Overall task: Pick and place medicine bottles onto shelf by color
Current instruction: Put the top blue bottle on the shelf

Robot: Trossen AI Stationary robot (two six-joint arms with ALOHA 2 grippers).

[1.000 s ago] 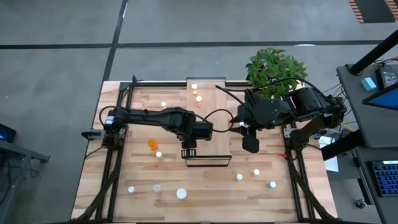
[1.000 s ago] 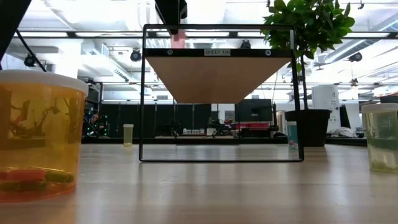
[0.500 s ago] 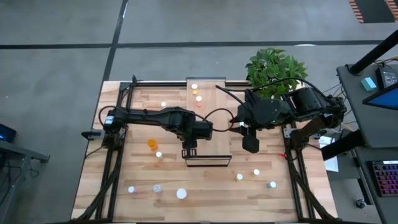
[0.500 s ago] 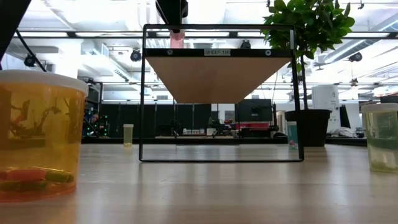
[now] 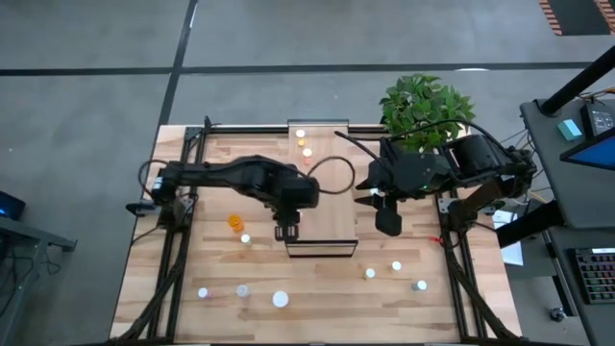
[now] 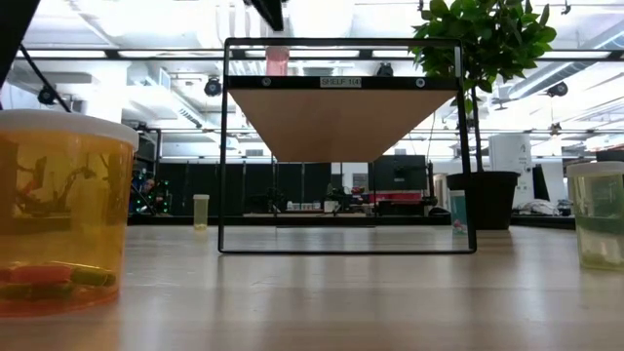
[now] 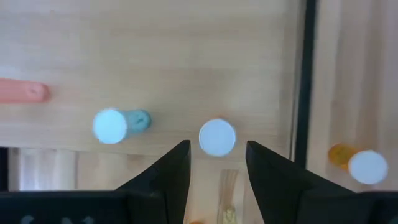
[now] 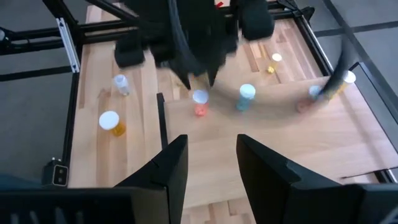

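Left gripper: fingers spread, lifted away from the pink bottle (it held that before).
Shelf: bottle placed there.
Right gripper: spread, empty, waiting.

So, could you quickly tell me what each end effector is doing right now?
Left end effector: open, empty, above a pink bottle on the shelf.
Right end effector: open, empty.

A small pale label sits at the middle of the top edge of the long light-wood shelf with the dark frame, seen in the low view. Its dark lettering is too small to make out with any certainty. No other text, number or sign can be read.
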